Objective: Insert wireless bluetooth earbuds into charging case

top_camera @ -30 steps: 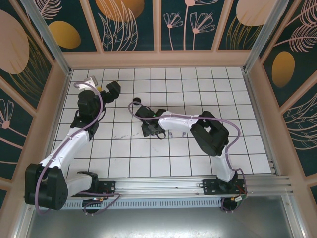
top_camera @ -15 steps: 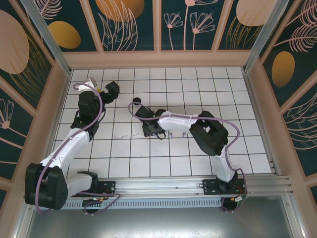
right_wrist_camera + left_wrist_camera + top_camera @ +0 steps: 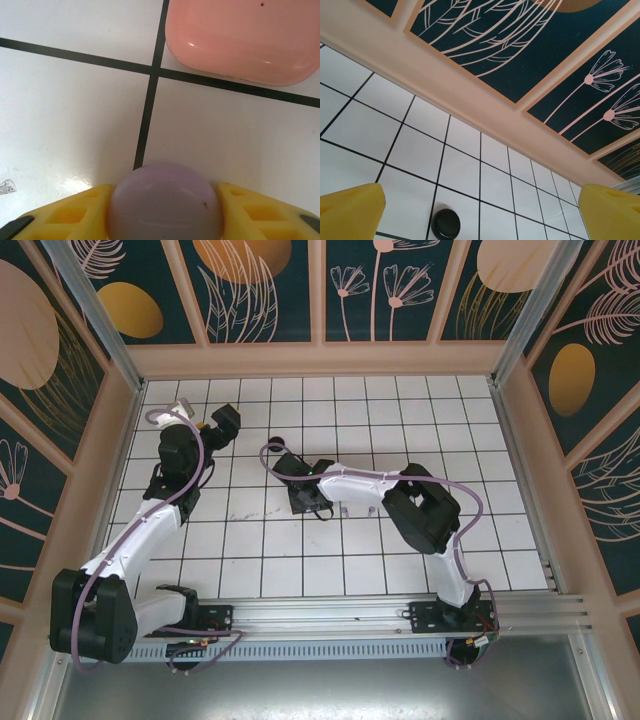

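Here the right fingers (image 3: 65,212) pinch a rounded greyish-lilac piece (image 3: 165,200), pink case (image 3: 240,40) just ahead.

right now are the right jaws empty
No, they grip a lilac rounded object, with a pink case lying apart beyond it.

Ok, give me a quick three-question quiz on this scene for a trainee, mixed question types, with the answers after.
1. True or false: the right gripper is empty.
2. The case lying on the tiles ahead of the right gripper is: A pink, B green, C blue.
3. Fill in: the left gripper is ____, with a black round object below it.

Key
1. False: it grips a lilac rounded item.
2. A.
3. Open.
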Controlling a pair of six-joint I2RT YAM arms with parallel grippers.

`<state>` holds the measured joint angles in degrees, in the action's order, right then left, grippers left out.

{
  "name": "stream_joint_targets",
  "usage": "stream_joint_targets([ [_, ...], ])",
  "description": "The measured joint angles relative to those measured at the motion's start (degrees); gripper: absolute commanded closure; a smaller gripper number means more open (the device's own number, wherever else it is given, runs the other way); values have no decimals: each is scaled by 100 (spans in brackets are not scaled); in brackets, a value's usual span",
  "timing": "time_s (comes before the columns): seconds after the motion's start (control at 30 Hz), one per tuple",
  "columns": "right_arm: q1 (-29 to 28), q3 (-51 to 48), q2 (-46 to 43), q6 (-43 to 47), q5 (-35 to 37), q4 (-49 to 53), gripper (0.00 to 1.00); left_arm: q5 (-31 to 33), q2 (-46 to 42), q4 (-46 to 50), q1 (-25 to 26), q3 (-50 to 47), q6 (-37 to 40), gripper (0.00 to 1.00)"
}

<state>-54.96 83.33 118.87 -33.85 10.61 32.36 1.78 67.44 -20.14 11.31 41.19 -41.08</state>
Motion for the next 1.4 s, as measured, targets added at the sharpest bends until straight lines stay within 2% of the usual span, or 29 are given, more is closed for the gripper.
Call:
stream_joint_targets([
  [0.13,0,-61,-50,-168,26,-68,61,-184,0,-28,0,-11,-7,5],
  [0.3,46,-413,-490,-422,26,-201,62,-748,42,-330,0,-192,66,7],
  [0.43,267,-667,-1266,-619,28,-328,62,-1287,203,-782,0,-411,74,8],
  [0.6,828,-973,-2505,-957,24,-699,63,-2074,520,-1578,22,-688,20,10],
  [0.77,1335,-1117,-3292,-1338,-42,-1108,63,-2693,907,-2367,284,-848,-17,13],
  [1.03,1447,-1117,-3493,-1950,-267,-1543,64,-2953,1539,-3482,1141,-992,-9,19],
  [1.4,1447,-1296,-3523,-2828,-599,-2175,65,-3056,2225,-5193,1655,-1108,-232,30],
])
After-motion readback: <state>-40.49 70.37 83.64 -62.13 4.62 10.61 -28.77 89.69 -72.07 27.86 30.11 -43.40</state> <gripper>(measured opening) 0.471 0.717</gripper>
